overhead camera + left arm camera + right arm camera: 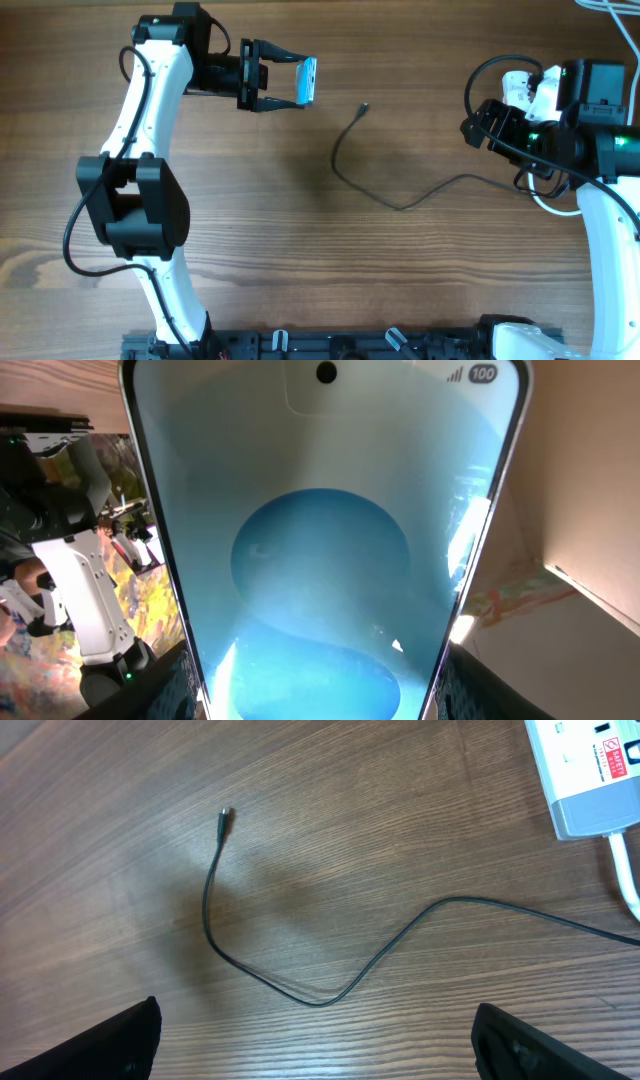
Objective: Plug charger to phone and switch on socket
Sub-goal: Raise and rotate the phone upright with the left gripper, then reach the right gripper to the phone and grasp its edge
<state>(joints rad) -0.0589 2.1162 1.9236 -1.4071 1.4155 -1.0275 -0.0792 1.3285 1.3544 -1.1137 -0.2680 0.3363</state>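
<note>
My left gripper [298,82] is shut on the phone [309,82] and holds it on edge above the middle of the table's far side. In the left wrist view the phone's cyan screen [320,560] fills the frame between my fingers [320,698]. The charger, a thin black cable [400,206], lies loose on the table, its connector tip [363,107] right of the phone and apart from it. It also shows in the right wrist view [320,1002], tip [225,813]. My right gripper [478,128] is open and empty [315,1040] above the cable. The socket [590,770] is mostly hidden under my right arm [518,86].
The socket's white lead [625,880] [545,206] runs from its grey end and loops out under my right arm. Another white cable [622,22] crosses the far right corner. A black rail [340,345] runs along the near edge.
</note>
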